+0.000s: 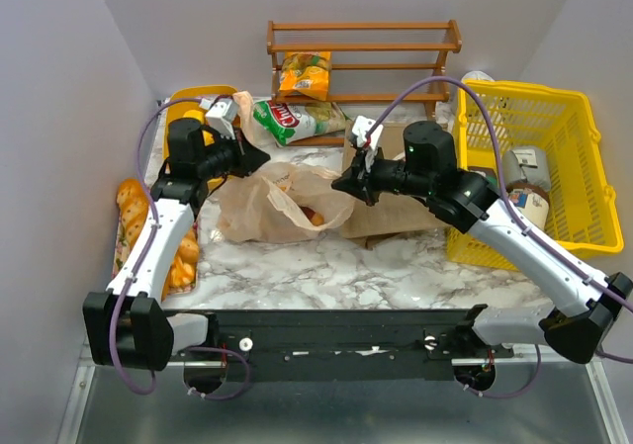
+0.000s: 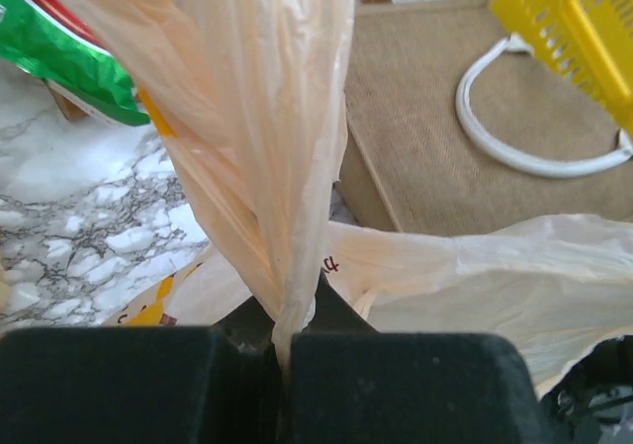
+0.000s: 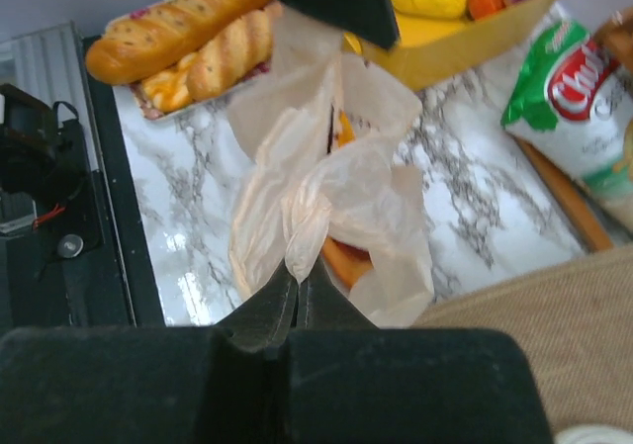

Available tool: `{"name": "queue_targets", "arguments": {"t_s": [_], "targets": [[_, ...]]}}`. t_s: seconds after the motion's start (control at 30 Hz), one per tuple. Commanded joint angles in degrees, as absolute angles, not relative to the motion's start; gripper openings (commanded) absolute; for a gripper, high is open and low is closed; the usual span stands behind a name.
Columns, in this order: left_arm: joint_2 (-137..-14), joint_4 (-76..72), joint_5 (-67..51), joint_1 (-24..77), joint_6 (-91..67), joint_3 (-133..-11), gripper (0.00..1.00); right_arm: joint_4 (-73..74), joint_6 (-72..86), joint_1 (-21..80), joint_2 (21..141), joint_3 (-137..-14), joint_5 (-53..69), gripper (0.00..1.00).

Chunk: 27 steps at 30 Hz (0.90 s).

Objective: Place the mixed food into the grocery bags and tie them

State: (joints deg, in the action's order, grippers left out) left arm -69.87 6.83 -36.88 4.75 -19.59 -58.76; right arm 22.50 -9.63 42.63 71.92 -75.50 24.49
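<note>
The peach plastic grocery bag (image 1: 267,205) lies mid-table with something orange (image 3: 346,262) showing inside it. My left gripper (image 1: 247,157) is shut on one twisted handle (image 2: 267,167), pinched at the jaws (image 2: 282,340). On the other side my right gripper (image 1: 342,182) is shut on the second handle (image 3: 307,217), which is held taut at its tips (image 3: 297,278). The tan jute tote (image 1: 391,219) lies flat under the right arm, its white handle (image 2: 524,157) on top. A green and red snack packet (image 1: 292,120) rests behind the bag.
A yellow mesh basket (image 1: 539,162) with jars stands at the right. A wooden rack (image 1: 361,58) at the back holds a yellow packet (image 1: 305,75). Bread loaves (image 1: 131,217) lie on a tray at the left, behind them a yellow tray (image 1: 188,100) of fruit.
</note>
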Motion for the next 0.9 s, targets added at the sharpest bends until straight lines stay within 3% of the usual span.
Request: {"name": "queue_targets", "arguments": {"t_s": [0.0, 0.37, 0.8, 0.87], "targets": [[-72.86, 14.06, -36.64, 9.40, -10.82, -62.22, 0.00, 21.01, -14.93, 46.23, 73.65, -81.90, 27.06, 0.01], [-70.23, 10.55, -62.64, 15.99, -3.52, -59.15, 0.00, 19.95, -16.70, 46.41, 84.19, -91.92, 40.59, 0.01], [-71.63, 22.23, -65.66, 20.92, 5.01, -62.14, 0.00, 17.85, -9.86, 43.69, 92.02, -96.50, 46.76, 0.01], [-70.15, 23.02, -62.95, 20.83, 5.62, -61.35, 0.05, 16.88, -8.71, 42.46, 92.11, -95.72, 47.63, 0.01]]}}
